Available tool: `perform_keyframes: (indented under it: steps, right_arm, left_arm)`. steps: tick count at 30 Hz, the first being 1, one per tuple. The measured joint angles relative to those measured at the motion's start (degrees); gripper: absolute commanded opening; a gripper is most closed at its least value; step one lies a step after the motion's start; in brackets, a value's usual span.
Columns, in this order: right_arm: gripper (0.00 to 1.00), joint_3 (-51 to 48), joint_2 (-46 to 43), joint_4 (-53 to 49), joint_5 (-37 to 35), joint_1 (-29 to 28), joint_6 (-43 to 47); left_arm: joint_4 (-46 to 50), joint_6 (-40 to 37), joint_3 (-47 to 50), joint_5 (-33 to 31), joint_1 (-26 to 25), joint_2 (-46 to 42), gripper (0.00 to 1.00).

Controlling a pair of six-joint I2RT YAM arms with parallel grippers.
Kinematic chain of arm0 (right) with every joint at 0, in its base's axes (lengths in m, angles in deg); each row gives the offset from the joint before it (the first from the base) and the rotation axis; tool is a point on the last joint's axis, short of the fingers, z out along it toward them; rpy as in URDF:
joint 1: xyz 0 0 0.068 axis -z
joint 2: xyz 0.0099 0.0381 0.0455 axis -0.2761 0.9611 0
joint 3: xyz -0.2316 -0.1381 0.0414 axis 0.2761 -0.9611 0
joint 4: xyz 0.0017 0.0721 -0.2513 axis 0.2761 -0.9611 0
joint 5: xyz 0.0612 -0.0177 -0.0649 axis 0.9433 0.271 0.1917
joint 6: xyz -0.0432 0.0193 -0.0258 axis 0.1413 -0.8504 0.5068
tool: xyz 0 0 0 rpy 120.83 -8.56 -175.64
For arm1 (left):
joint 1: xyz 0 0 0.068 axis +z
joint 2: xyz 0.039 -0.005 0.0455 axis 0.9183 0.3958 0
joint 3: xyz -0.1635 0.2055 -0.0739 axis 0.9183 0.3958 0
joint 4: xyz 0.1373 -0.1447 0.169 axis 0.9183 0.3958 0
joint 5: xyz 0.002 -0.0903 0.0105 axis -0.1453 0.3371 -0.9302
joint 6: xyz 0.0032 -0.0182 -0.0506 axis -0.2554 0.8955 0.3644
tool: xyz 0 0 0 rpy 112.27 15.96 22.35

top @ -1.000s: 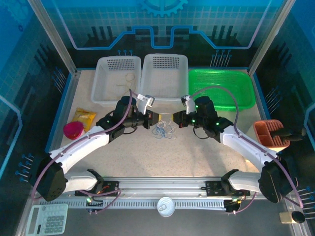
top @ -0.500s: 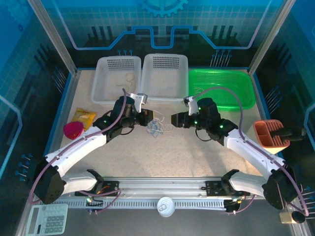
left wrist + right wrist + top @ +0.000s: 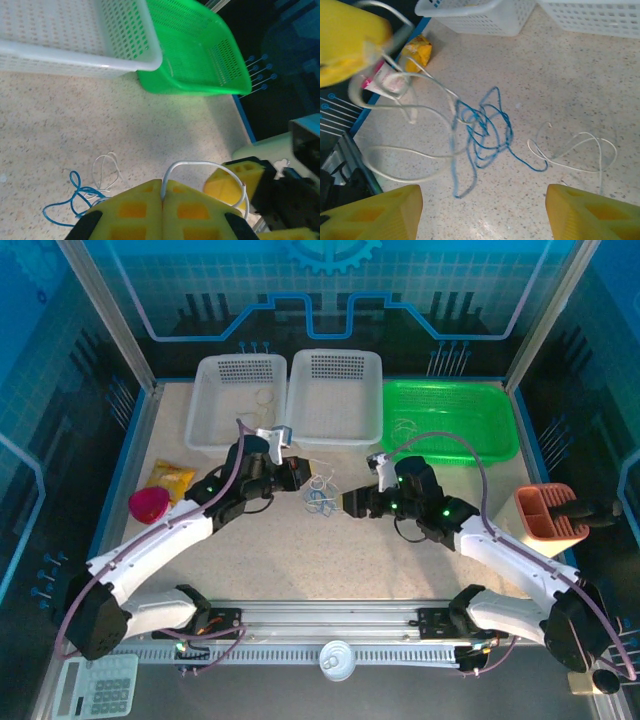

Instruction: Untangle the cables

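The cables [image 3: 322, 495] lie as a small tangle on the speckled table between my two grippers. My left gripper [image 3: 162, 189] is shut on a white cable [image 3: 200, 163] that arches out of its yellow pads toward the right. Below it lie a blue cable [image 3: 75, 192] and a thin white loop [image 3: 107, 167]. In the top view the left gripper [image 3: 302, 477] sits just left of the tangle. My right gripper [image 3: 350, 504] hovers open at its right; between its fingers I see the blue tangle [image 3: 482, 130], a white strand [image 3: 575, 150] and a blurred raised white cable [image 3: 405, 150].
Two white baskets [image 3: 240, 360] [image 3: 335, 353] and a green basket [image 3: 500, 425] line the far side. A yellow packet [image 3: 172, 478] and a pink cup [image 3: 148, 504] lie at the left. An orange holder [image 3: 548, 510] stands at the right edge.
My left gripper has drawn back toward the white baskets, lifting the white cable out of the pile. My right gripper has moved nearer and lower, and the tangle has spread a little.
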Motion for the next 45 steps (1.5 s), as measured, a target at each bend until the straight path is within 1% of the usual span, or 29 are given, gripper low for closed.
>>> perform_keyframes:
  steps: [5,8,11,16,21,26,31,33,34,38,39,42,45]
  right_arm:
    - [0.66,-3.28,0.96,3.58,1.84,3.93,-0.07]
    - [0.69,-5.03,2.19,6.60,4.52,6.51,-0.20]
    - [0.71,-5.79,3.80,9.68,7.87,7.48,0.22]
    - [0.72,-5.81,5.22,15.19,13.57,7.52,1.36]
    - [0.73,-5.81,6.29,21.90,19.56,7.43,1.53]
    - [0.73,-5.73,9.25,26.67,21.92,5.68,1.42]
    - [0.71,-4.90,14.23,30.12,22.29,3.82,0.39]
    - [0.66,-4.11,16.28,31.76,22.23,3.72,-0.39]
    - [0.60,-3.76,17.07,32.30,22.14,3.67,-0.74]
    - [0.10,-2.89,19.23,34.73,21.77,3.67,-2.27]
    - [0.00,-2.82,19.61,35.21,21.68,3.67,-2.62]
    - [0.00,-2.80,20.39,35.98,21.24,3.69,-3.45]
    - [0.00,-3.06,20.50,36.33,20.28,3.87,-3.74]
  left_arm:
    - [-2.84,-0.42,0.90,2.12,-0.02,-2.03,0.00]
    - [-4.52,-1.09,0.90,3.85,-0.02,-2.71,0.00]
    - [-5.97,-1.57,0.87,6.05,-0.02,-3.34,0.00]
    - [-8.70,-1.62,0.87,9.42,-0.02,-3.56,0.00]
    - [-10.71,-1.40,0.90,11.45,-0.02,-3.54,0.00]
    - [-12.92,-0.37,0.98,12.33,-0.02,-3.41,0.00]
    - [-15.08,0.24,1.64,12.94,-0.02,-2.03,0.00]
    - [-15.28,0.63,1.92,13.18,-0.02,-1.36,0.00]
    - [-15.34,1.05,2.01,13.25,-0.02,-1.09,0.00]
    - [-16.09,1.53,2.38,13.35,-0.02,-0.72,0.00]
    - [-16.13,1.53,2.38,13.33,-0.02,-0.72,0.00]
    - [-15.98,1.31,2.38,13.00,-0.02,-0.72,0.00]
    - [-14.78,-0.04,2.29,11.17,-0.02,-0.85,0.00]
